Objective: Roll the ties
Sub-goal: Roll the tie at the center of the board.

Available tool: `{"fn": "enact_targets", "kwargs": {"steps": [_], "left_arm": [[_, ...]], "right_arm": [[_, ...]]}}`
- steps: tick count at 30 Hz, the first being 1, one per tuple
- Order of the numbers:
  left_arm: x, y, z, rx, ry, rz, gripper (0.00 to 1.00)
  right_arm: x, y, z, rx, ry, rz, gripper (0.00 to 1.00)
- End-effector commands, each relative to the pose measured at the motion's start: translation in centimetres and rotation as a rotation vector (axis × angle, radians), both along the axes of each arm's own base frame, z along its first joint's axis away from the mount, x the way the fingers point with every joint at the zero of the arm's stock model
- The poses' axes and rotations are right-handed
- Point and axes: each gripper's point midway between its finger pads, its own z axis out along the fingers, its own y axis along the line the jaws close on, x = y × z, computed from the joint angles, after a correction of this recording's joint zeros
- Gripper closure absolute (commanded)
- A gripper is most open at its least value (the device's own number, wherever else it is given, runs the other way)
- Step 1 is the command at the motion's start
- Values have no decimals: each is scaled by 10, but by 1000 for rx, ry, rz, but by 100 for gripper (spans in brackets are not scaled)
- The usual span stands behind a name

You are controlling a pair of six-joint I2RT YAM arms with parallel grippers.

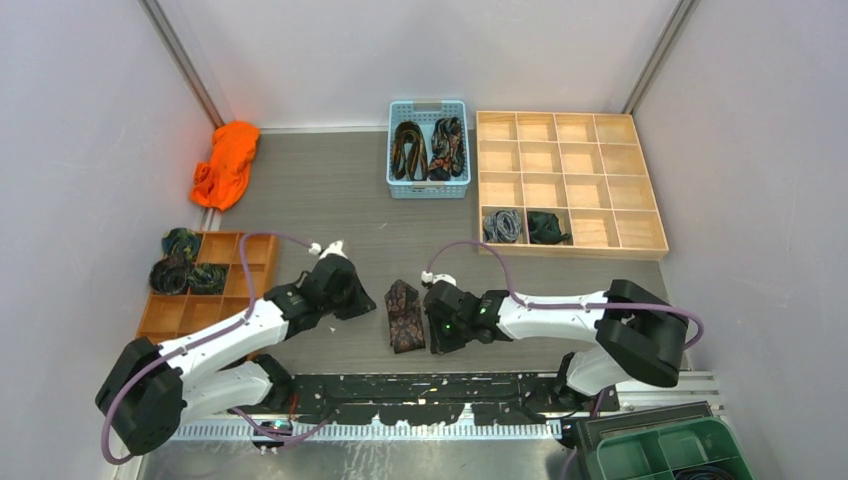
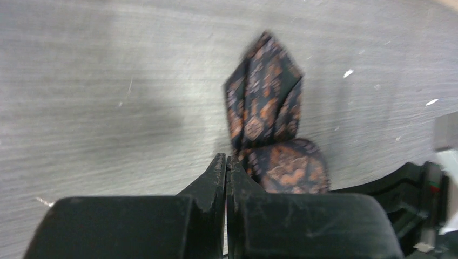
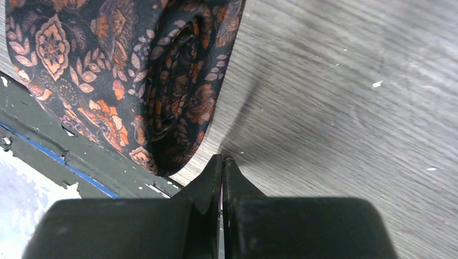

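Folded paisley tie (image 1: 404, 315) just between both arms' closed, empty jaws.

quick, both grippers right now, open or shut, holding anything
Left gripper: shut, holding nothing, tip beside the black-orange tie.
Right gripper: shut, holding nothing, tip beside the same tie.

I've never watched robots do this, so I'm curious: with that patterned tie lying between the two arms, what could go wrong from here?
The left gripper and right gripper are both shut on nothing, so the partly rolled tie lies loose and may spring open. Both sit close beside it, so a closed-finger nudge might shove it along the table instead of rolling it.
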Motion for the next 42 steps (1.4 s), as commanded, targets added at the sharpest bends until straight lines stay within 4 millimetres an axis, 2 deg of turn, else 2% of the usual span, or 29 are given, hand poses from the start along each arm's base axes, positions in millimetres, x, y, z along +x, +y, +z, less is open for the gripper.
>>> {"fn": "enact_targets", "kwargs": {"steps": [1, 4, 6, 11, 14, 19, 23, 27, 29, 32, 35, 38, 40, 42], "left_arm": [[-34, -7, -23, -35, 117, -9, 100], [-47, -15, -37, 1, 131, -30, 100], [-48, -20, -43, 11, 137, -32, 100], [-33, -28, -48, 43, 107, -31, 100], [-26, -25, -46, 126, 97, -49, 100], [-19, -1, -46, 288, 105, -80, 100], [-10, 36, -51, 389, 136, -52, 100], [3, 76, -54, 464, 146, 39, 100], [9, 84, -52, 447, 140, 95, 100], [12, 104, -33, 499, 128, 230, 100], [7, 110, 0, 453, 83, 306, 100], [-8, 119, 40, 389, -10, 362, 100], [-23, 122, 52, 340, -17, 366, 100], [-40, 117, 49, 276, 20, 349, 100]], "right_arm": [[0, 20, 2, 65, 5, -32, 99], [-1, 26, -1, 83, 14, -37, 99], [-1, 30, -1, 93, 17, -32, 99], [-2, 43, -6, 115, 39, -8, 99], [2, 56, -9, 135, 42, -5, 99], [18, 77, -13, 135, 7, 1, 99], [31, 93, -16, 129, -18, 14, 99], [38, 96, -21, 105, -37, 23, 99], [41, 93, -21, 82, -47, 26, 99], [42, 85, -9, 61, -71, 33, 99], [47, 71, 15, 45, -130, 20, 99], [59, 55, 46, 0, -220, 2, 99], [68, 48, 62, -22, -266, -10, 99], [77, 44, 76, -32, -300, -22, 99]]}}
